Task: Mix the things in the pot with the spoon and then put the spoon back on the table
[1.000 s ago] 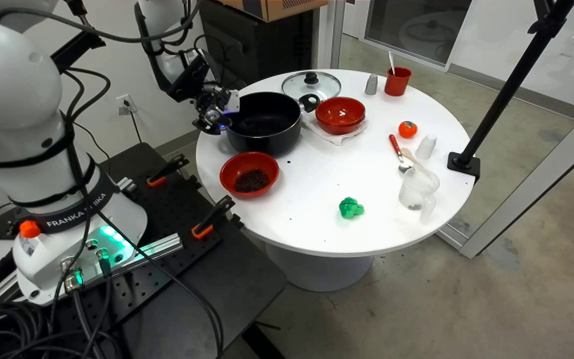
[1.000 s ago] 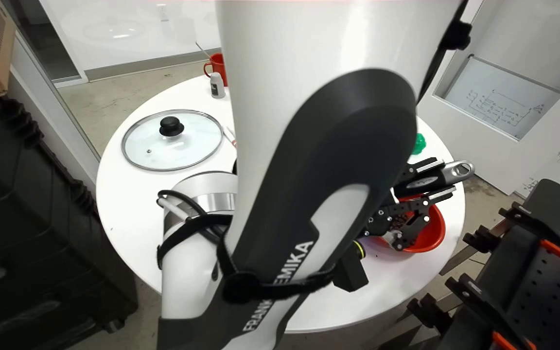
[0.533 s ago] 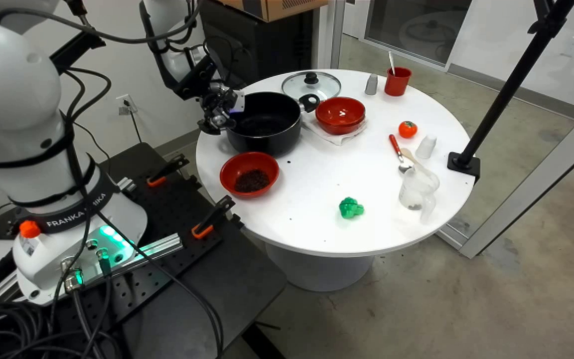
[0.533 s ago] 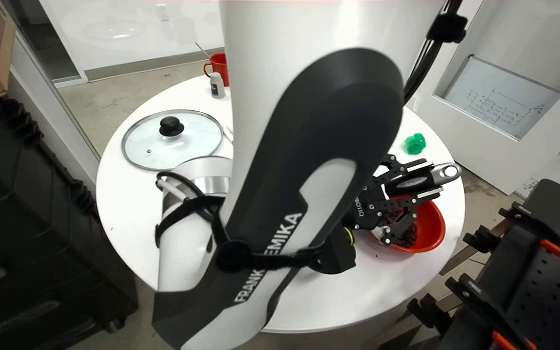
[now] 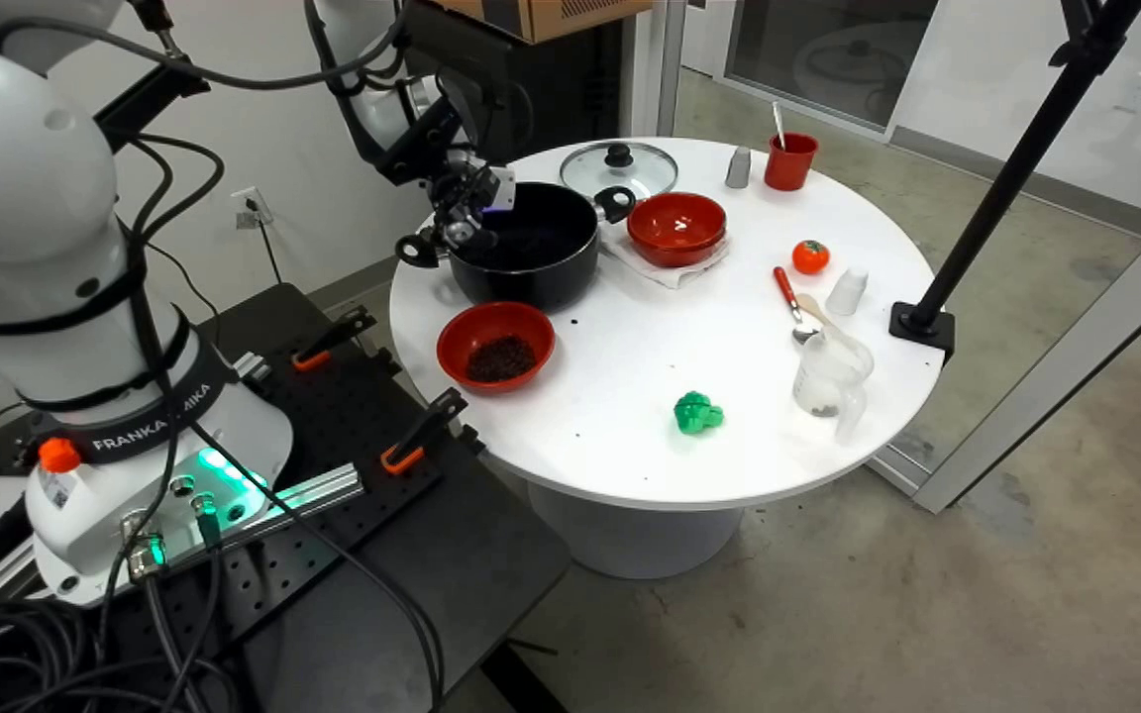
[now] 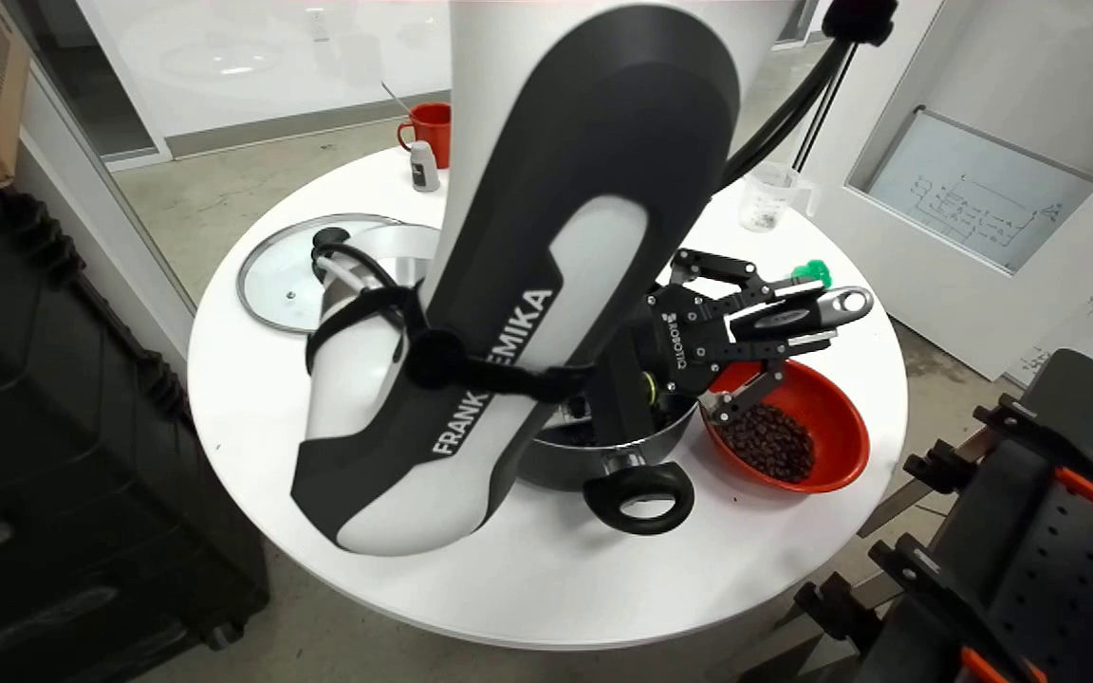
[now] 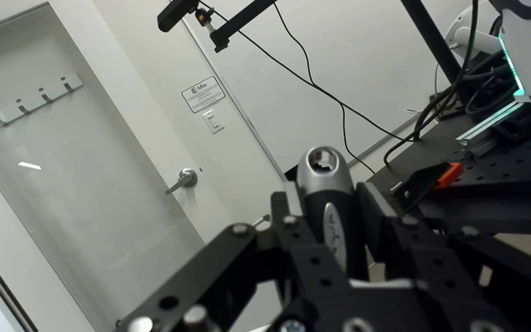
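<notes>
The claw, turned sideways, grips the spoon by its black, grey-ended handle; the spoon's head is hidden. In an exterior view the claw shows at the left edge of the black pot. Nearer stands a red bowl of dark beans; a lid lies beyond the pot on the table. Stirring seems in hand or about to begin. The next move likely calls for sweeping the head inside the pot.

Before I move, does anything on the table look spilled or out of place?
Yes: dark specks dot the white table, one beside the red bowl of dark beans. They may be strays from it, but are too small to tell.
</notes>
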`<state>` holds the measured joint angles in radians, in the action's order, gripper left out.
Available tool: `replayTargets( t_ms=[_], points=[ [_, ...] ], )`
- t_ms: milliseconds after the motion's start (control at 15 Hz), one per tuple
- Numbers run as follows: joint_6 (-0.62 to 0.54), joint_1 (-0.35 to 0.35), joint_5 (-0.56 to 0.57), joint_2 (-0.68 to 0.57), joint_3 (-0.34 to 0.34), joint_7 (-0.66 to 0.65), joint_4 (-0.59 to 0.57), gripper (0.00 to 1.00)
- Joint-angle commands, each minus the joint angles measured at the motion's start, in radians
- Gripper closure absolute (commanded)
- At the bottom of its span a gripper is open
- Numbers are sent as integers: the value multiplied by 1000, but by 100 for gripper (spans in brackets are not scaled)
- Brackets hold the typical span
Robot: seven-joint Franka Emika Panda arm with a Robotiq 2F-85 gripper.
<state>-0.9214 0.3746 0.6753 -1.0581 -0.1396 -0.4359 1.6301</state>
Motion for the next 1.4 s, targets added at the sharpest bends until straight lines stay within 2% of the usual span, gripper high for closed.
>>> replayTargets(
  t_ms=[0, 333, 733, 1000, 1333],
  points=[
    [9, -10, -7, 4, 19, 27, -38, 92],
    [1, -36, -10, 17, 42, 17, -40, 92],
    [-10, -75, -21, 45, 64, -2, 15, 92],
    [-19, -74, -28, 68, 47, -5, 83, 92],
    [-36, -46, -22, 121, -7, -11, 197, 92]
  ],
)
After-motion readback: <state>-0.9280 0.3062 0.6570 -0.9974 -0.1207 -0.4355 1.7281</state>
